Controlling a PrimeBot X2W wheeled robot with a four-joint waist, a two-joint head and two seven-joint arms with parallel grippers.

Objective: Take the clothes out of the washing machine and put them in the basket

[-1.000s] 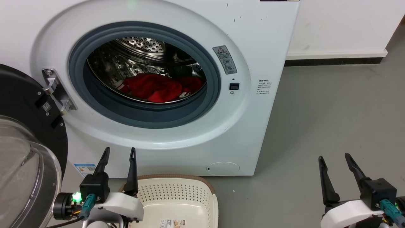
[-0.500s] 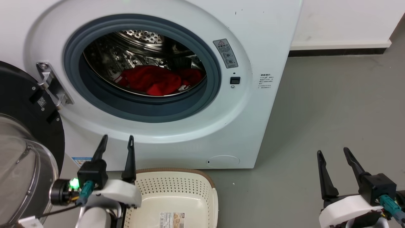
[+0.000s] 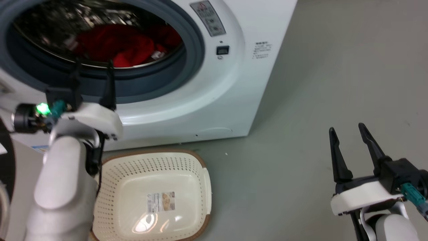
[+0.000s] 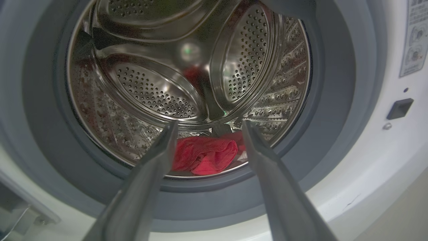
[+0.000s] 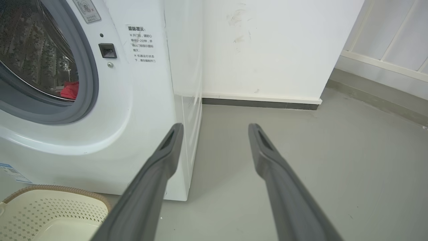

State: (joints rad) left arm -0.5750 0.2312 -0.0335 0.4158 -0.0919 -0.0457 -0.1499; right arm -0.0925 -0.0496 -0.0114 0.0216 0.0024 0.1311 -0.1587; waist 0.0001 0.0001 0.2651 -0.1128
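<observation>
Head view shows your left gripper [image 3: 93, 66] has moved from beside the basket [image 3: 198, 174] to the mouth of the washing machine [image 3: 234, 93], fingers apart, empty. The clothes [image 3: 113, 45] lie in the drum [image 4: 150, 90], so you reach in next.

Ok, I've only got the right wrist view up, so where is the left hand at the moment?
Observer: The left hand hovers in front of the washing machine opening. It is open and points into the drum.
Operator: Is it holding any clothes?
Observer: No. In the left wrist view the red clothes lie at the bottom of the drum, beyond the fingertips, with nothing between the fingers.
Operator: And is anything in the basket?
Observer: The basket sits below the opening with no clothes in it, and a label shows on its floor.
</observation>
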